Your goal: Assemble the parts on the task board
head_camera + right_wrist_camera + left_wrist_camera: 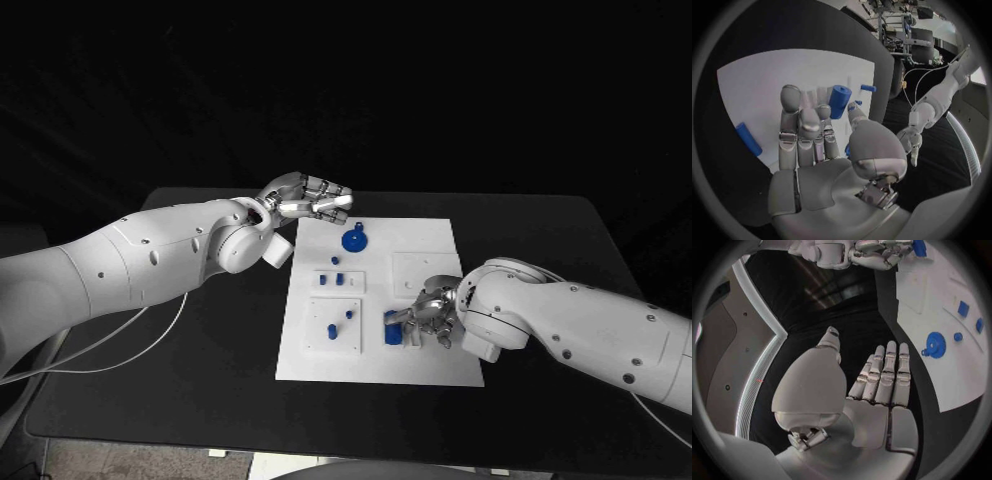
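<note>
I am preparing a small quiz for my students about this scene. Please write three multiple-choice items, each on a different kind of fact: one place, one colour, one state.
1. Where is the right hand?
A. Over the near right part of the task board
B. Beyond the far edge of the table
C. Over the board's far left corner

2. What colour is the round disc part on the far half of the board?
A. Red
B. Blue
C. Yellow

3. How is the left hand?
A. It holds the round disc
B. It presses flat on the board
C. It holds nothing, its fingers stretched out

Answers:
1 A: the head view shows the right hand above the near right part of the task board.
2 B: the round disc part is blue on the white plate.
3 C: the left wrist view shows the left hand with straight fingers and nothing in it.
</note>
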### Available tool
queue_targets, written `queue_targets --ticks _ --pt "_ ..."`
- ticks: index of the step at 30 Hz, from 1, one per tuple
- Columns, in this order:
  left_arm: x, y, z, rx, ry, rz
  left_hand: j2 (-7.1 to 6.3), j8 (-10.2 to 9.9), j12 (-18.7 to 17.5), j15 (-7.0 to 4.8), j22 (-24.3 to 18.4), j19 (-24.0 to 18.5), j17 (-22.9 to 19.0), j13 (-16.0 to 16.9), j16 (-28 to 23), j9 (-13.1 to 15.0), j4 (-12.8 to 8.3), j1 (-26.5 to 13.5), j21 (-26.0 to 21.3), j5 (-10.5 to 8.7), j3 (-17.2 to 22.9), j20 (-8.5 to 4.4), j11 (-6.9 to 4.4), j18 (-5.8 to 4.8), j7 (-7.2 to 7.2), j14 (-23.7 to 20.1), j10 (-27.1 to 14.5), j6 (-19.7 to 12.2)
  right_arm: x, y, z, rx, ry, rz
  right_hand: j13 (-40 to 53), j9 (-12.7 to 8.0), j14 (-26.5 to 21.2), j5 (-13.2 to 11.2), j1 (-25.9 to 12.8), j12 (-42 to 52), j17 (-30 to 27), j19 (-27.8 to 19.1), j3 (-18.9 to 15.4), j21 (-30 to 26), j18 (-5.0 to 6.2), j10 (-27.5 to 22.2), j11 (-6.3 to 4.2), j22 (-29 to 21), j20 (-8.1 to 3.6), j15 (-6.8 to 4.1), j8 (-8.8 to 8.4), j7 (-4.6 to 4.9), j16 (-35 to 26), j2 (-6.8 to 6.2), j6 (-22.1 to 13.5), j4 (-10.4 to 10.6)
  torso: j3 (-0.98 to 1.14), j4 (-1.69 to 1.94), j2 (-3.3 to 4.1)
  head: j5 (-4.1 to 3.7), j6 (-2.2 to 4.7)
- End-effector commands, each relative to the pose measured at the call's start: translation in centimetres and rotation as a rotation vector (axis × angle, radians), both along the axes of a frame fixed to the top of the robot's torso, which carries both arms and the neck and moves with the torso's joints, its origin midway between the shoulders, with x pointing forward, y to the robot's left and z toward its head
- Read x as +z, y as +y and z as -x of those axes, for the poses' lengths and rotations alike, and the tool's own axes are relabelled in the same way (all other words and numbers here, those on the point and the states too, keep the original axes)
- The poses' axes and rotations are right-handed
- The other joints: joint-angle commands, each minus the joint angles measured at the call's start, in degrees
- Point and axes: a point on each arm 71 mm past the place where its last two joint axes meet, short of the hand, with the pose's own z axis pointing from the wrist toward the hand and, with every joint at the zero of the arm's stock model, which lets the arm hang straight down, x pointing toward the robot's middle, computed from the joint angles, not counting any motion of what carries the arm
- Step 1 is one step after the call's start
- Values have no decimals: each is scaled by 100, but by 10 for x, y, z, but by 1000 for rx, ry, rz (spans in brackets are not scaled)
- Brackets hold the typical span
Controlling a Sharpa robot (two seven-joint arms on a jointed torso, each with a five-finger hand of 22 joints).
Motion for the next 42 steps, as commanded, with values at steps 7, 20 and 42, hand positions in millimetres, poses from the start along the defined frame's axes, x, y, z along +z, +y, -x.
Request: queue_targets --ticks 7,20,42 --pt "0 -2 1 -18 1 6 33 -2 -15 3 6 3 -1 2 -25 9 9 -18 31 2 8 -10 19 -47 -4 45 -1 26 2 1 2 18 -24 -13 5 23 14 -13 107 -26 54 193 -320 -82 -17 -16 28 61 -32 -24 2 7 -74 36 -31 68 3 -1 0 4 -1" --pt "0 -1 0 -17 2 4 63 -1 -16 4 6 0 0 2 -25 9 -19 -28 32 2 21 -10 19 -47 -3 42 -2 27 15 -4 15 87 -135 -103 70 648 30 16 306 106 82 224 20 99 -14 60 -38 169 -61 -66 7 -110 -26 -168 295 -24 4 -12 -5 -11 49" --pt "0 -1 0 -18 5 4 84 3 -16 5 6 -6 0 2 -26 12 -67 -49 32 2 33 -8 20 -48 -6 40 -1 67 6 -6 28 194 -48 -23 36 1778 26 1773 474 91 35 226 713 124 -125 85 -158 221 -137 -138 -2 -296 -11 -22 470 -961 2 3 2 -7 40"
